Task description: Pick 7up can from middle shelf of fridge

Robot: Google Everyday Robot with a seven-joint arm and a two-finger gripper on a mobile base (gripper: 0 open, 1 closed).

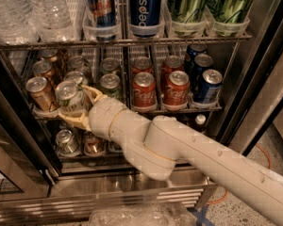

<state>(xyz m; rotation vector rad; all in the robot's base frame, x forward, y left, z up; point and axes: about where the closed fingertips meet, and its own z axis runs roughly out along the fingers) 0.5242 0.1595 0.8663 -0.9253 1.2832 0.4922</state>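
The 7up can, pale silvery with green streaks, is being drawn out from the front of the second lane on the middle shelf of the fridge. My gripper reaches in from the lower right. Its tan fingers hold the can's body, one at the upper right and one at the lower left. The can is slightly forward of its lane. A copper-brown can stands just left of it and a darker green can just right.
Red Coke cans and blue Pepsi cans fill the right lanes. Water bottles and tall cans stand on the rack above. More cans sit on the rack below. The dark door frame is at the left.
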